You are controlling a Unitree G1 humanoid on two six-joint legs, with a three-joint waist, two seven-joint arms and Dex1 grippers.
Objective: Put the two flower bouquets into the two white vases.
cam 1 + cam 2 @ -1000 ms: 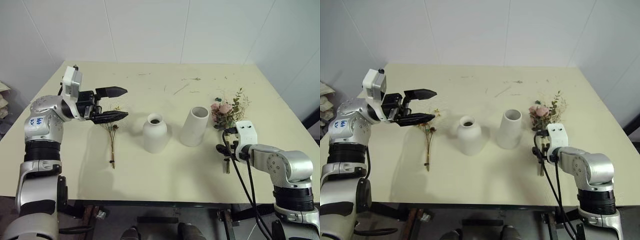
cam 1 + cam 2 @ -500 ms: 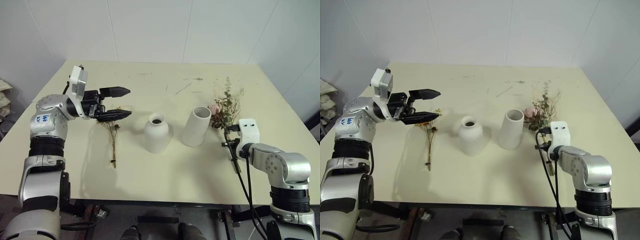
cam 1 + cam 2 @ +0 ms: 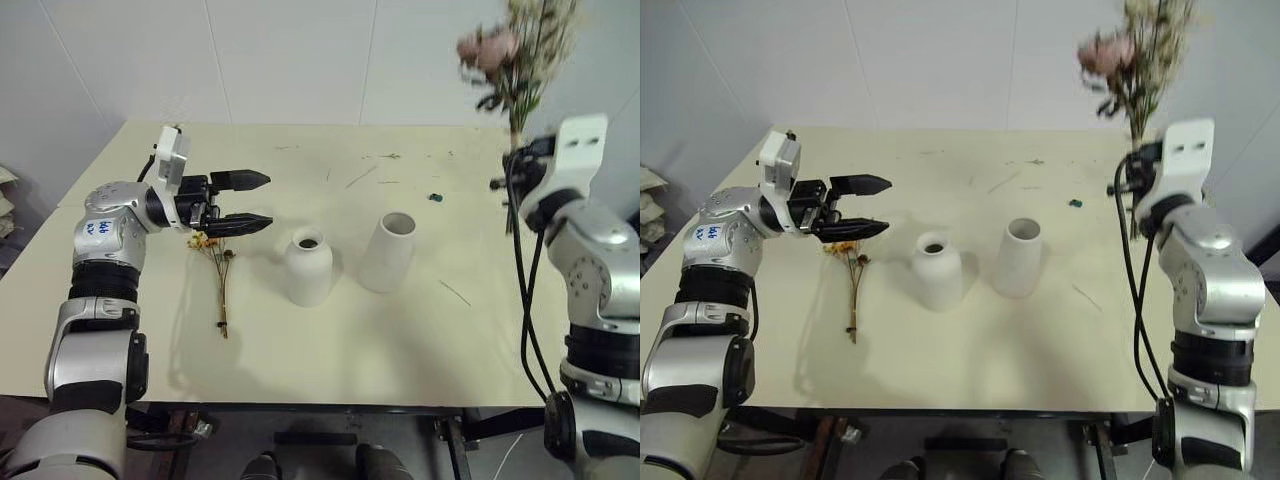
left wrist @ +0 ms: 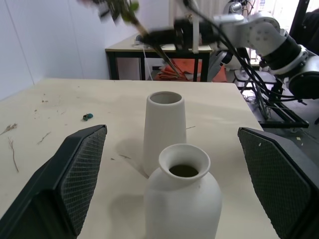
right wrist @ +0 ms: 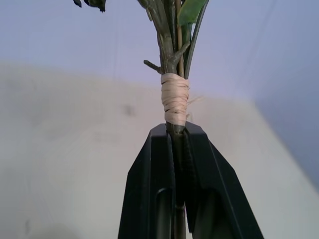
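The right gripper (image 5: 175, 149) is clamped on the stems of the pink-rose bouquet w/ green leaves (image 3: 512, 50), held upright high at far right, prob. so the stems can drop into the tapered wide-mouth white vase (image 3: 387, 251); its top is cut off. The left gripper (image 3: 245, 202), jaws apart, hovers over the sparse yellow-flowered bouquet w/ thin brown stems (image 3: 218, 275) lying left of the rounded narrow-neck white vase (image 3: 308, 266), partly hiding its flowers.

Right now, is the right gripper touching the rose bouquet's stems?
Touching. The right wrist view shows the right gripper shut on the rose bouquet stems just below the twine wrap.
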